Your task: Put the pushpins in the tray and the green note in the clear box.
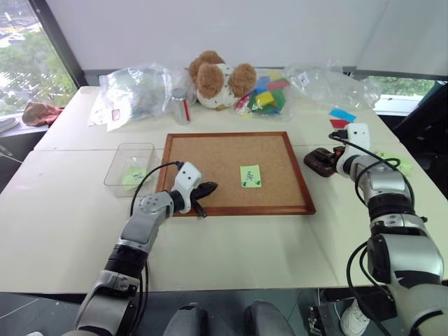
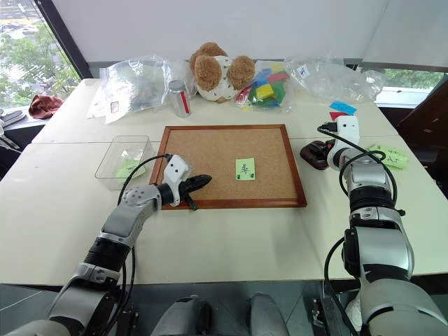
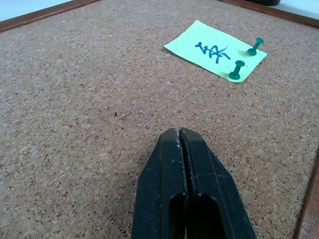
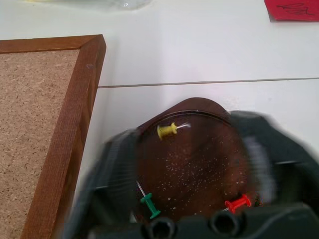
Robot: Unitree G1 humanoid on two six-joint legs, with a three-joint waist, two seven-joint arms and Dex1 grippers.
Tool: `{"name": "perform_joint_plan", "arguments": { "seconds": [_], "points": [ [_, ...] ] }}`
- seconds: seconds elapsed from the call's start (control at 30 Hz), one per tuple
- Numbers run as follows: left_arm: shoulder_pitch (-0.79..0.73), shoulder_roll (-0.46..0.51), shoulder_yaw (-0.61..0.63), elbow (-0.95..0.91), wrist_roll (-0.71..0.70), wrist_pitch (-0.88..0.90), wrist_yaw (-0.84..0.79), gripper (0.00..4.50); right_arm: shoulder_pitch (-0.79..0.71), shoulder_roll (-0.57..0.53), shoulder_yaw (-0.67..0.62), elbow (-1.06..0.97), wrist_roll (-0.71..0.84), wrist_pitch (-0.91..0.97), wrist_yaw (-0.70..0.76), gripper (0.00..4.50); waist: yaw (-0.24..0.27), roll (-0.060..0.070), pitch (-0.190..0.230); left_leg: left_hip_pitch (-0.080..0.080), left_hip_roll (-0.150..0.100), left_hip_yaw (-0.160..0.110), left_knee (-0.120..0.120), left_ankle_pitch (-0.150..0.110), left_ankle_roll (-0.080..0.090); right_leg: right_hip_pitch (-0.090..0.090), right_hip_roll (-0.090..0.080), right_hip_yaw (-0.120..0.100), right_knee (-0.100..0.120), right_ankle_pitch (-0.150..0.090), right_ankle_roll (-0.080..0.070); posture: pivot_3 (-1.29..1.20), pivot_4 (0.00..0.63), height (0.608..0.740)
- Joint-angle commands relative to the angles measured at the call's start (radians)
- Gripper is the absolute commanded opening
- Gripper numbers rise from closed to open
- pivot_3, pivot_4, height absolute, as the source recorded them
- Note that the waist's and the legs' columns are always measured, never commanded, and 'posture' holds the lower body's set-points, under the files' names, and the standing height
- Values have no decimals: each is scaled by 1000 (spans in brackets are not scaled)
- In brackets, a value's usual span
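The green note [image 1: 250,176] lies on the corkboard [image 1: 210,154], held by two green pushpins [image 3: 254,47] along one edge. My left gripper [image 1: 208,187] hovers shut and empty over the board's near left part, pointing toward the note. The dark brown tray [image 4: 199,107] sits just right of the board. Three pushpins lie in it: a yellow one [image 4: 168,130], a green one [image 4: 149,205] and a red one [image 4: 238,203]. My right gripper [image 4: 192,164] hangs open over the tray, one finger on each side. The clear box [image 1: 119,155] stands left of the board with a pale green slip inside.
At the table's back are a teddy bear [image 1: 213,77], a metal can [image 1: 180,105], clear plastic bags [image 1: 133,91] and a bag of coloured blocks [image 1: 266,94]. Blue and red slips [image 1: 341,117] and a pale green sheet [image 1: 399,164] lie at the right.
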Motion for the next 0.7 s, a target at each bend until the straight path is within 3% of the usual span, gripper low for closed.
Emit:
{"name": "perform_joint_plan", "arguments": {
  "seconds": [0.03,0.23,0.5,0.6,0.7],
  "points": [
    [30,-5,-29,18,9,34,-13,0,-16,-7,-14,-33,9,-3,-5,4427,0,0,0,0,0,0,0,0,0,0,0,0,0,0,0,0,150,740],
    [39,1,-27,5,8,41,-13,0,6,-13,-18,-196,43,77,38,4427,0,0,0,0,0,0,0,0,0,0,0,0,0,0,0,0,150,740],
    [38,1,-22,0,6,46,-11,0,270,46,57,-895,187,428,131,4427,3,0,0,0,0,-1,-1,0,0,0,0,0,0,0,0,0,150,740],
    [35,1,-22,3,7,46,-12,0,345,84,85,-1064,214,512,108,3581,2,1,-1,0,0,-1,-2,0,1,0,0,0,0,0,0,0,150,740],
    [33,-1,-24,8,7,46,-14,0,393,121,124,-1167,223,566,79,2209,3,1,-1,0,0,-1,-1,-1,2,0,0,0,0,0,0,0,150,740]
  ]
}}
